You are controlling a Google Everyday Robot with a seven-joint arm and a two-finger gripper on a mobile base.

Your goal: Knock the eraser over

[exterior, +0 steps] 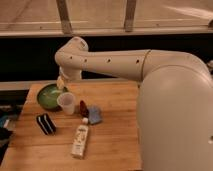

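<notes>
The eraser (46, 123), a black block with a pale stripe, sits on the left part of the wooden table (115, 145). I cannot tell whether it stands on edge or lies flat. My gripper (61, 83) hangs at the end of the white arm (105, 62), over the far rim of a green bowl (49, 96). It is behind the eraser and well apart from it, with the bowl and a cup between them.
A clear plastic cup (66, 103) stands next to the bowl. A small red object (83, 108) and a blue object (94, 115) sit mid-table. A white bottle (80, 140) lies in front. The table's left edge is close to the eraser.
</notes>
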